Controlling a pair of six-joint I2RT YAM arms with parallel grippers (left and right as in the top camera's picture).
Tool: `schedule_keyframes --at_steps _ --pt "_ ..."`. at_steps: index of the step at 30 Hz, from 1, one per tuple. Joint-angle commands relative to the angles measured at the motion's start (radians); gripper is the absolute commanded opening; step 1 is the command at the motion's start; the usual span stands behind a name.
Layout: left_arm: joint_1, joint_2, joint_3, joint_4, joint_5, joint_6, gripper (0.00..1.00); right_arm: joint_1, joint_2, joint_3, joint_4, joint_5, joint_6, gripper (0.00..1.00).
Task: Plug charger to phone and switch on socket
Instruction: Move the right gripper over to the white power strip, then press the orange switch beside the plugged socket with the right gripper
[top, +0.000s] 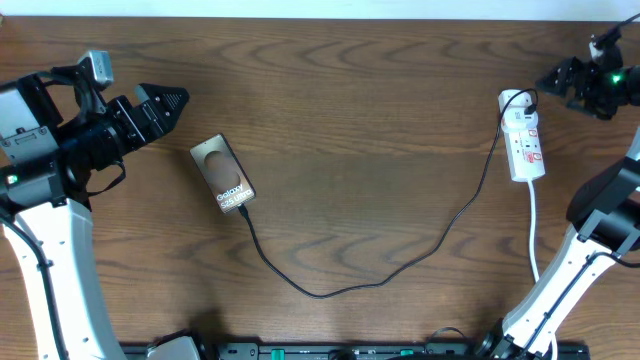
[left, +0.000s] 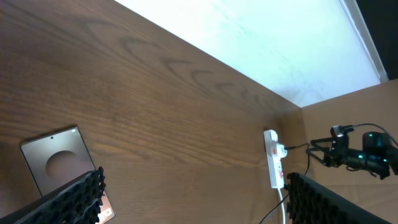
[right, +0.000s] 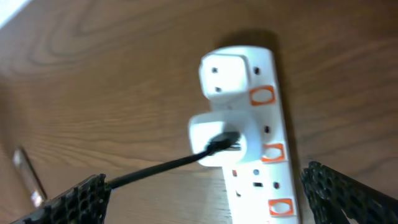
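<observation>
The phone (top: 222, 172) lies flat left of centre, its screen showing white text; the left wrist view catches it at lower left (left: 55, 157). The charger, a thin black cable (top: 380, 280), runs from the phone's lower end in a loop to a white adapter (right: 217, 140) plugged into the socket (top: 524, 135). The socket is a white strip with orange-red switches (right: 273, 152). My left gripper (top: 168, 108) hangs open up and to the left of the phone, holding nothing. My right gripper (top: 550, 80) is open just right of the socket's far end; in its own view the fingers (right: 348, 196) straddle the strip.
The socket's white cord (top: 533, 235) runs toward the front edge beside my right arm (top: 590, 240). My left arm (top: 50, 260) stands at the left edge. A black rail (top: 350, 350) lines the table's front. A pale wall (left: 261, 37) lies beyond the back edge.
</observation>
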Motion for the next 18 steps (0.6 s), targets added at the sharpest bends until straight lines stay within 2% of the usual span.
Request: schedule_keyframes --at_steps 1,9,18 --pt "0.000 0.000 -0.001 0.000 0.011 0.021 0.91 0.005 0.014 0.004 -0.022 0.071 -0.016 0.98" --pt "0.000 0.000 -0.001 -0.009 0.012 0.021 0.91 0.005 0.015 -0.008 -0.042 0.089 -0.018 0.99" --pt "0.000 0.000 -0.001 -0.018 0.012 0.021 0.91 0.019 0.015 -0.131 -0.018 0.090 -0.025 0.99"
